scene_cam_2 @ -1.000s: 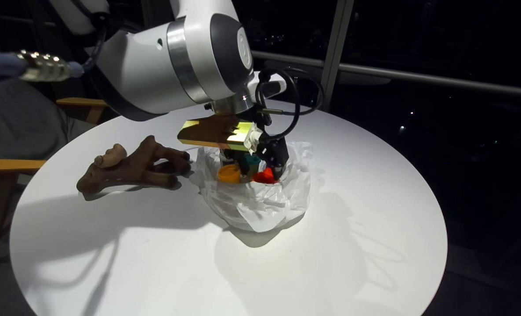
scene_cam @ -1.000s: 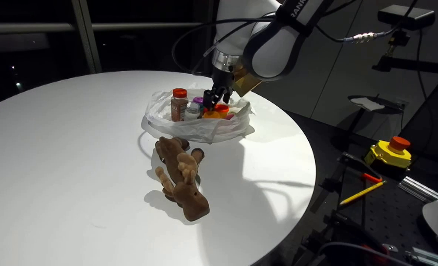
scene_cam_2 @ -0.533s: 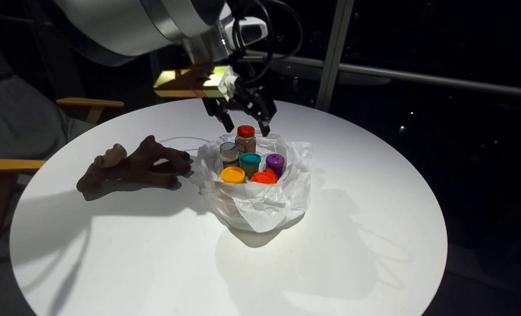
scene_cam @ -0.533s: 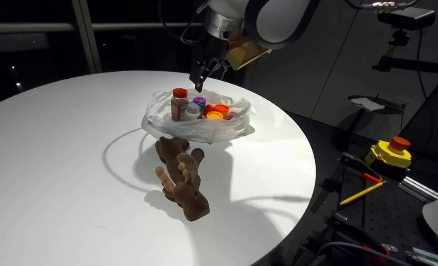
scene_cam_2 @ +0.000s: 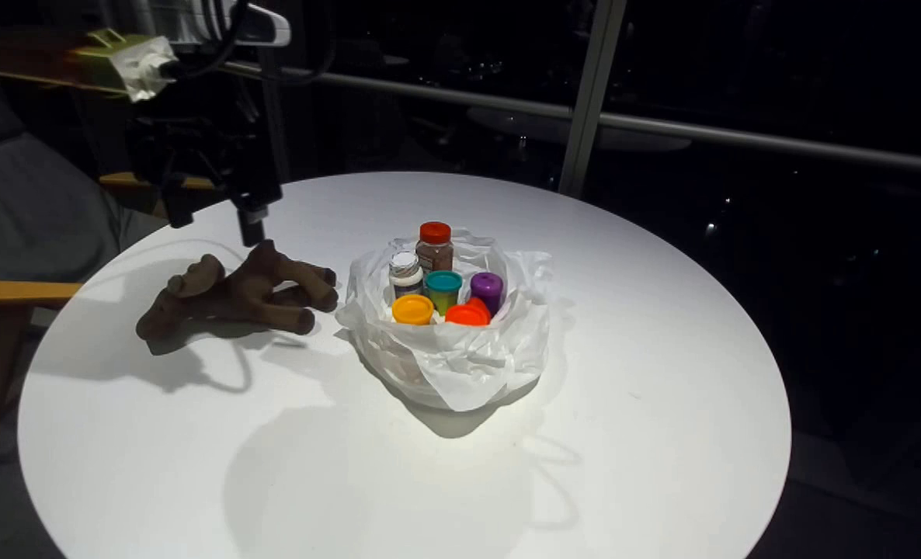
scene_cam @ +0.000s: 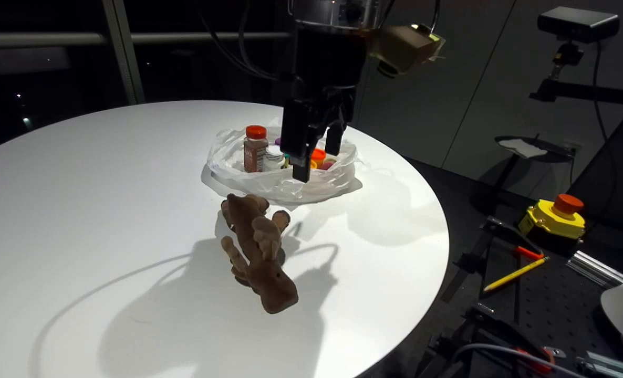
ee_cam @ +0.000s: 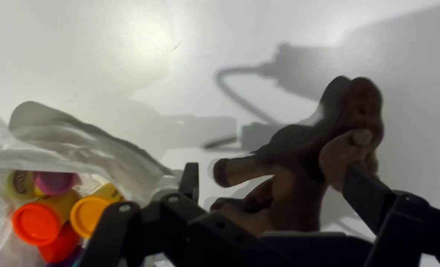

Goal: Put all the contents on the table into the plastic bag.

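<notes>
Toy animal [scene_cam_2: 252, 293], brown plush, lying beside the plastic bag [scene_cam_2: 460, 359], below the tool [scene_cam_2: 216, 226], jaws spread wide

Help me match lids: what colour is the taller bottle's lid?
Red; the lid shows best in an exterior view.

Brightly lit white table [scene_cam_2: 662, 466], dark window [scene_cam_2: 779, 62] behind, broad soft shadows [scene_cam: 211, 315], pale glare [ee_cam: 145, 40] in wrist view
</notes>
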Robot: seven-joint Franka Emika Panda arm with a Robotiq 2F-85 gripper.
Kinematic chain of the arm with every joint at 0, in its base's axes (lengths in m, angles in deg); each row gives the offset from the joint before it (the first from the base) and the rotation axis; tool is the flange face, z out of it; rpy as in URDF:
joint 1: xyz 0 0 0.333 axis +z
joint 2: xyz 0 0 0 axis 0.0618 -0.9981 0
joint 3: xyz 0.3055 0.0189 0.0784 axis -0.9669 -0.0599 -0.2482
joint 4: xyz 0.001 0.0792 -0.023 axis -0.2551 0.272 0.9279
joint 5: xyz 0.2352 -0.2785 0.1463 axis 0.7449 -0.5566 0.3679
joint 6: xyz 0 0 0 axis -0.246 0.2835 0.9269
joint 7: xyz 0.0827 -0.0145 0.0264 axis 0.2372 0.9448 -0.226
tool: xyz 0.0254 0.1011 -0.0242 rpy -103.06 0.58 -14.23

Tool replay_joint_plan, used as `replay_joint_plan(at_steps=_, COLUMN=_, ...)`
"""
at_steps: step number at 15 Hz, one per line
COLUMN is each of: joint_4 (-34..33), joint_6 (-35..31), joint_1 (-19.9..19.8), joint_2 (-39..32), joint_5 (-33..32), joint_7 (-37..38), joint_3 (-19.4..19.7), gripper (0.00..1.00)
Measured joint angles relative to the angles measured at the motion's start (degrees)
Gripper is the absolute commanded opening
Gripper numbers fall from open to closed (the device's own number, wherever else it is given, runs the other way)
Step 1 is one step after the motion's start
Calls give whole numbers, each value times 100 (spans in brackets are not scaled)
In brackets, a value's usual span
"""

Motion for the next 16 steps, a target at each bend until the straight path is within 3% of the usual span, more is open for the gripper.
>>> replay_joint_plan(at_steps=4, joint_4=31, joint_6=-74, joint_1=-97, joint_2=-38, joint_5=878, joint_7=-449, joint_3=-604, gripper=100)
replay_joint_plan(at_steps=9, joint_4=143, joint_6=-1430, joint_1=-133, joint_2=-467, joint_5=905, joint_7=-416, joint_3=-812, gripper=100)
replay_joint_plan(at_steps=13, joint_4=126, joint_6=-2528, joint_1=-90, joint_2=-1008, joint_5=349, joint_7=-116, joint_3=-690, gripper=100)
replay_joint_plan(at_steps=16, joint_4=44, joint_6=-3077, joint_1=269, joint_2=-1400, joint_5=-308, joint_7=352, joint_3=-86, gripper=100)
